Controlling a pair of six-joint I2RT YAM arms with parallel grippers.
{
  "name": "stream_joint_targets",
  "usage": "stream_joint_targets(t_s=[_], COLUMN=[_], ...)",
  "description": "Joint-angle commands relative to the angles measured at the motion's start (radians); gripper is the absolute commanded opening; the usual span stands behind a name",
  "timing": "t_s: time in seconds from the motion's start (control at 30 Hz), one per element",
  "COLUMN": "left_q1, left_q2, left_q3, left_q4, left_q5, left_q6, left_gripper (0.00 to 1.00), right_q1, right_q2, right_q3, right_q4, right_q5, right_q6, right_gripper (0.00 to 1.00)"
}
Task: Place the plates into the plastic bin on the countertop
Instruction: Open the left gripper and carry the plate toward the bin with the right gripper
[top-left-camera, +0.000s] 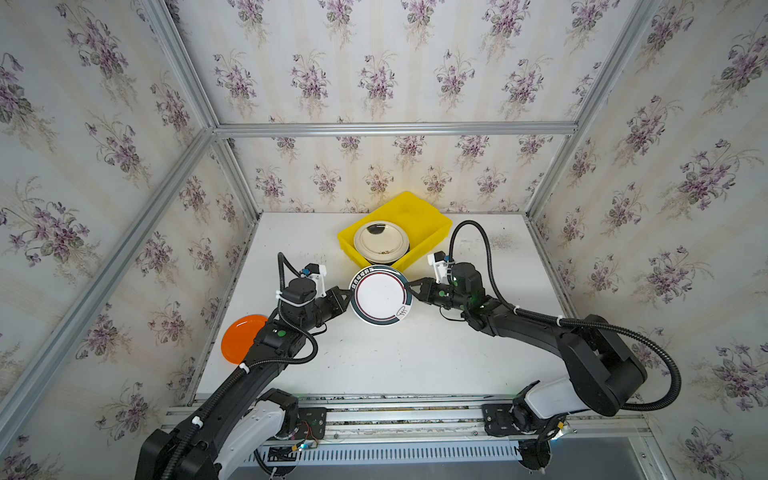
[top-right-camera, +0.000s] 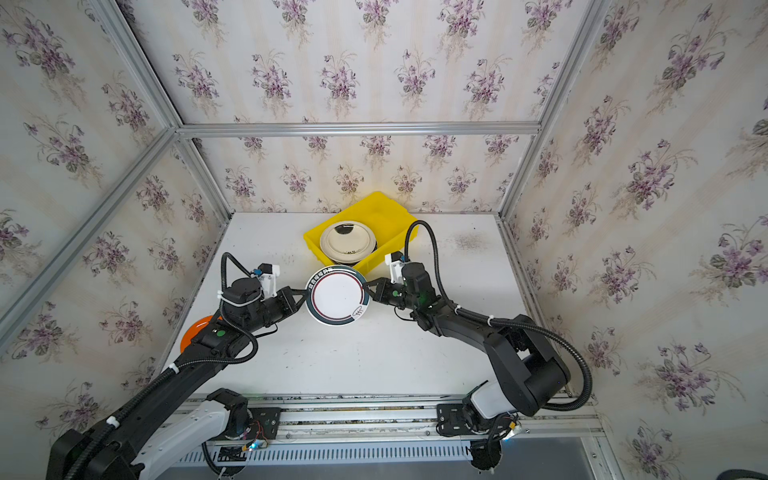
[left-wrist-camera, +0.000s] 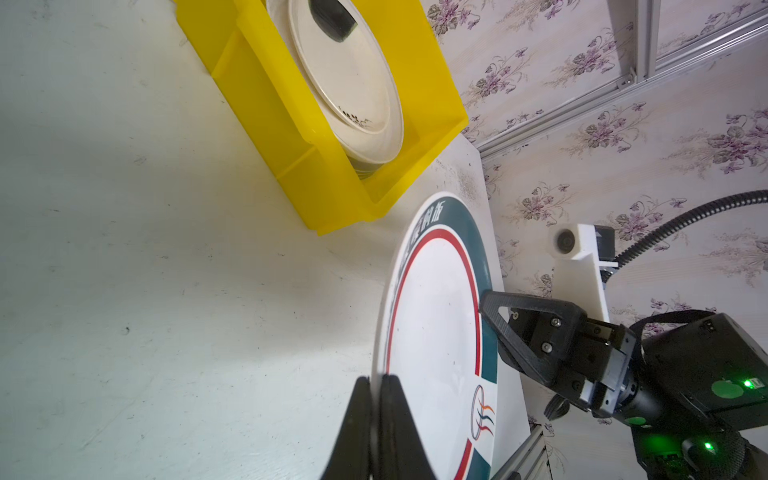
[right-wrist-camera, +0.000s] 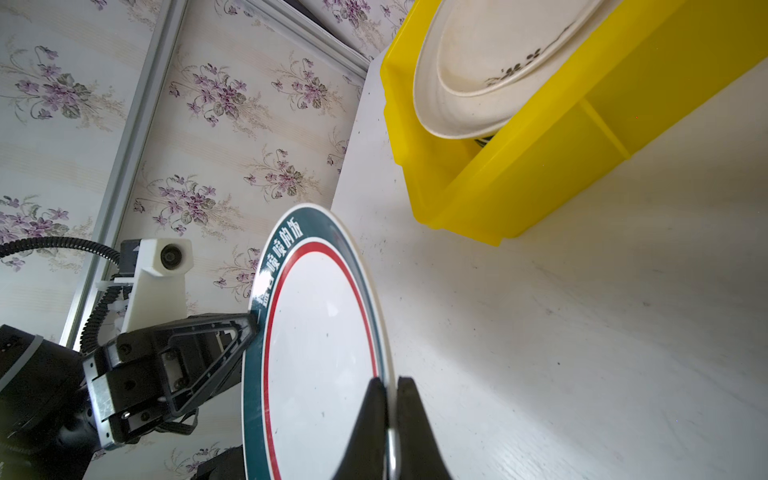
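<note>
green-rimmed plate (top-left-camera: 381, 296) between two clamped jaws

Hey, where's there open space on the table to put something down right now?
Widest bare countertop lies between the green-rimmed plate and the front rail. Also bare: the back corner left of the yellow bin. Crowded: the middle, where left gripper and right gripper pinch that plate, close before the bin.

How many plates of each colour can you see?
green-rimmed white plate: 1
cream plate: 1
orange plate: 1
Total: 3 in plain sight. Dark edges show under the cream plate in the yellow bin, too hidden to count.
</note>
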Motion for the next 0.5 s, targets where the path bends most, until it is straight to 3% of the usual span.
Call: stream_joint_targets(t_s=[0.0,0.03,0.07,0.1,0.2,0.33,0.47], left_q1=[-0.002,-0.001,0.0,0.002,0.009,0.011,0.014], left_q2=[0.011,0.014,0.02,0.024,0.025,0.0,-0.025], left_q3=[0.003,0.007,0.011,0.015,0.012,-0.006,-0.025], left_q4=[0.073,0.062,0.044,0.031,0.009,-0.006,-0.012], left_q5=[0.052,0.049,0.044,0.04,0.057,0.063,0.044], left_q6=[0.036,0.041,0.047,0.055,0.084,0.12,0.139], left_gripper=[0.32,0.67,0.88,0.99,1.0,1.0,1.0], right_q1=[0.001,0.0,-0.028,-0.042,-0.049,-0.049,-0.055], right_q2=[-0.016,-0.025,-0.036,-0.047,-0.095,-0.188,-0.282], right_q3=[-0.005,-0.009,-0.014,-0.019,-0.015,0.064,0.073], right_q4=[-0.026,-0.041,-0.055,-0.067,-0.163,-0.472,-0.559], right_q5=[0.069,0.077,0.088,0.098,0.156,0.317,0.418], right_q6=[0.016,0.013,0.013,0.013,-0.035,-0.149,-0.185], right_gripper=[0.0,0.0,0.0,0.0,0.0,0.0,0.0])
